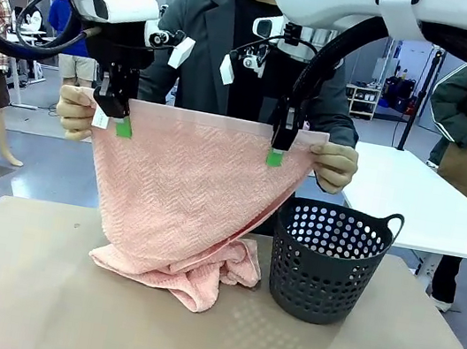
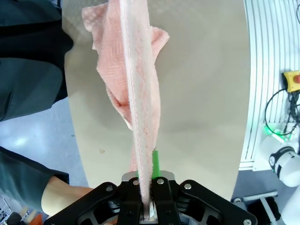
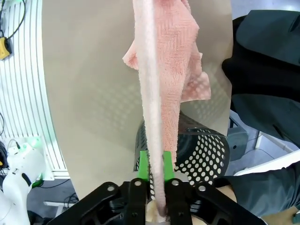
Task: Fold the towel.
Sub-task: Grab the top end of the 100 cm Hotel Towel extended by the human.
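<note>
The left fingers (image 1: 122, 126) are closed on the top hem of the towel (image 1: 179, 190), with the pink cloth being pinched between the green pads. The right fingers (image 1: 275, 156) are closed on the same hem farther along, near its other end. In both wrist views the hem is seen edge-on, clamped between the pads. Just outside each pair of fingers, a corner of the hem is being held by one of the person's hands (image 1: 75, 110), so the top edge is being held stretched and level in the air above the bench (image 1: 9, 280). Below it the towel is hanging as a sheet that narrows downward. Its lower part is lying bunched on the bench, just beside a dark perforated basket (image 1: 333, 261) on the robot's right.

The step in hand is judged to be the handover of the top edge, with the folding itself not yet begun. The next move is likely to call for the corners to be released by the person. Both arms would then need to be moved together, so that the hem is laid flat without the cloth being pulled askew or dragged against the basket.
</note>
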You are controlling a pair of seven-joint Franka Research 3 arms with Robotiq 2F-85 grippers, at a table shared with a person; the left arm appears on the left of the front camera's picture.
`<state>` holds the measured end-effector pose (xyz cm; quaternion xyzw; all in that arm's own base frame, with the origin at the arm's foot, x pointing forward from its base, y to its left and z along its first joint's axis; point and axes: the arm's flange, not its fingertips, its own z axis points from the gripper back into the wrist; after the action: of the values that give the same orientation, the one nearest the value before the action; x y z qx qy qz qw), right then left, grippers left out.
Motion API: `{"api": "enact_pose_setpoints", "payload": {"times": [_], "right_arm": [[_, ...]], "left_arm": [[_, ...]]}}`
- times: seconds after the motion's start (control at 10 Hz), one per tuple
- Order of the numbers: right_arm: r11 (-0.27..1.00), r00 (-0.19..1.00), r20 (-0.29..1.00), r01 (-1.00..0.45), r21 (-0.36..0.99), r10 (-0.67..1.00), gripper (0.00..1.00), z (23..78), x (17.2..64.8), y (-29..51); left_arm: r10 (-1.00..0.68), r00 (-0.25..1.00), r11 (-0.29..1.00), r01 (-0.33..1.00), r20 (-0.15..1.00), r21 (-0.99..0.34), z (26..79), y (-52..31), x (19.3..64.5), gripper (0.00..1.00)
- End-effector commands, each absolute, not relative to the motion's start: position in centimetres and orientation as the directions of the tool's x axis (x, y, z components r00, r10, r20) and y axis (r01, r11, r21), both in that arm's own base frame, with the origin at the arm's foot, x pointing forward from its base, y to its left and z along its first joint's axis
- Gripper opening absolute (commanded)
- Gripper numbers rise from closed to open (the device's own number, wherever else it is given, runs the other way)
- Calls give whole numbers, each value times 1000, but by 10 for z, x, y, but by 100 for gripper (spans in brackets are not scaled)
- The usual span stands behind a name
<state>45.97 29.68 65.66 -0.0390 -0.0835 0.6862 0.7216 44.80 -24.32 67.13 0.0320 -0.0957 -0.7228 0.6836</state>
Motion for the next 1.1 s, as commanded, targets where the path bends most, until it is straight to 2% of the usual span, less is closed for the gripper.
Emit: {"api": "enact_pose_setpoints", "payload": {"times": [0.0, 0.4, 0.5, 0.6, 1.0], "right_arm": [[72, 57, 86, -982, -177, 995, 0, 659, 460, 299], [79, 61, 109, -983, -166, 992, 0, 660, 462, 295], [97, 83, 81, -978, -186, 993, 0, 657, 466, 291], [61, 47, 83, -984, -169, 995, 0, 660, 460, 297], [61, 47, 83, -984, -169, 995, 0, 660, 460, 297]], "left_arm": [[-997, -60, -51, 984, 45, 170, 677, -244, 451, 0], [-998, -33, -22, 986, 62, 168, 676, -240, 452, 0], [-991, -38, -19, 989, 129, 145, 676, -238, 450, 0], [-995, -56, -41, 984, 82, 176, 671, -241, 449, 0], [-995, -56, -41, 984, 82, 176, 671, -241, 449, 0]]}}
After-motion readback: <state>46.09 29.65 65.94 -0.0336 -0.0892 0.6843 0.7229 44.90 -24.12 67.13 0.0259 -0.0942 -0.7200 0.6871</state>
